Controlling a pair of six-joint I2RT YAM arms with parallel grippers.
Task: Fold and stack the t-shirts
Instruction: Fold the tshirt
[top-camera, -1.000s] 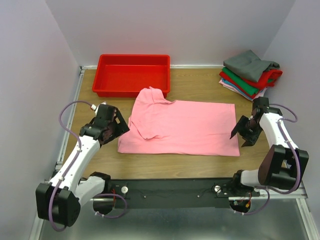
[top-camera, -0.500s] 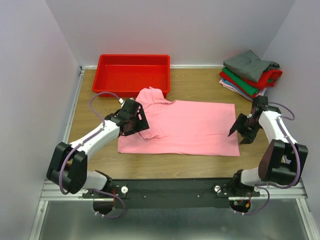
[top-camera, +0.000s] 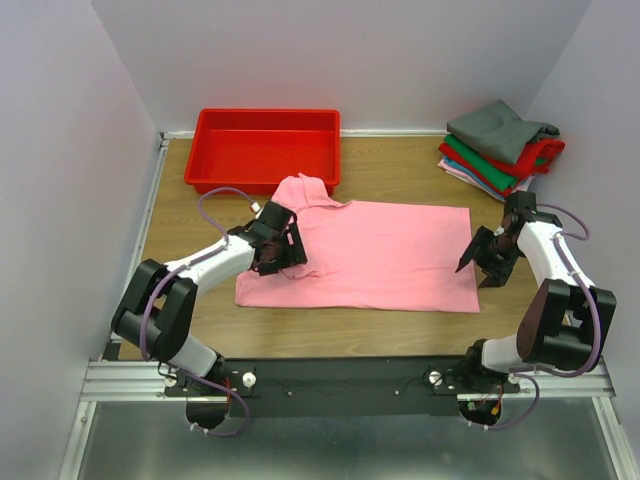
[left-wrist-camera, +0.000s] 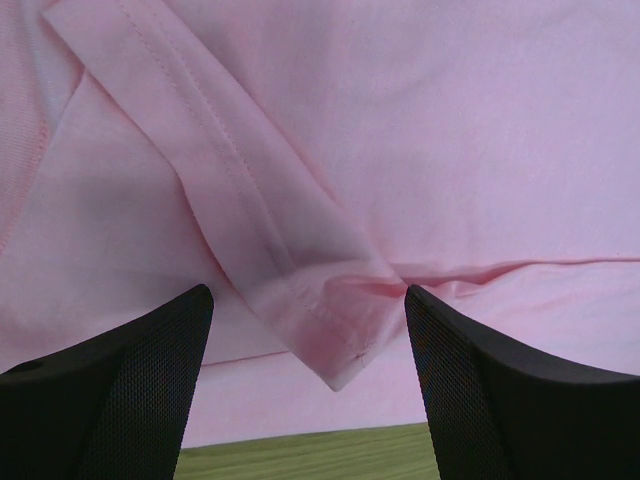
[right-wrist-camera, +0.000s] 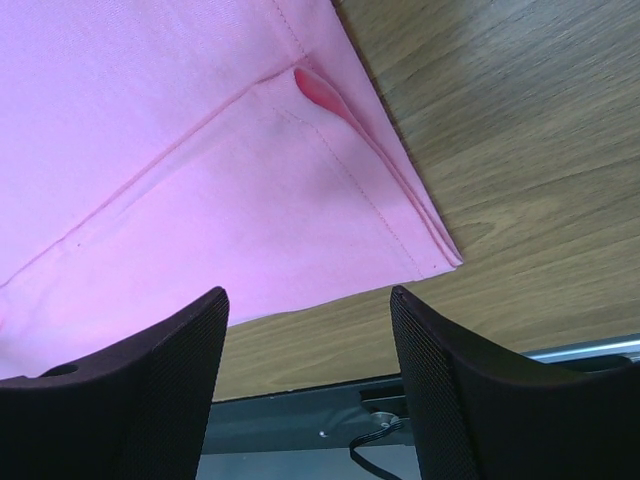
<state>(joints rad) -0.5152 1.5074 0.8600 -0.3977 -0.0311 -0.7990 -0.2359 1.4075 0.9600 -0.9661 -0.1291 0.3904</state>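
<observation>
Pink cloth is the item under handling: the light pink t-shirt (top-camera: 370, 255) is lying flat on the middle of the counter (top-camera: 400, 170), partly folded, with its sleeve end to the left.

**Tools.** The left tool (top-camera: 283, 252) is hovering spread over the folded-in sleeve corner (left-wrist-camera: 335, 375) and is pinching nothing. The right tool (top-camera: 485, 262) is likewise standing spread, just beside the near right hem corner (right-wrist-camera: 445, 255), and is also holding nothing.

**Risks, as judged.**
- Several layers are lying under the left tool. Closing too deep is likely to gather the body cloth along with the sleeve, dragging the whole shirt.
- Closing too shallow is likely to let the thin corner slip out.
- The right hem is showing doubled edges and a small pucker. Pinching only the top layer would be opening the fold.
- Uneven lifting between the two arms would be skewing the shirt.

**Surroundings.**
- The red plastic tray (top-camera: 268, 114) is sitting at the far left, and the shirt's far sleeve appears to be touching its near wall. Cloth could be catching there.
- The stack of folded t-shirts (top-camera: 500, 150) is sitting at the far right corner, well apart from the pink one. Its grey top shirt is draping loosely and may be sliding when loaded.
</observation>
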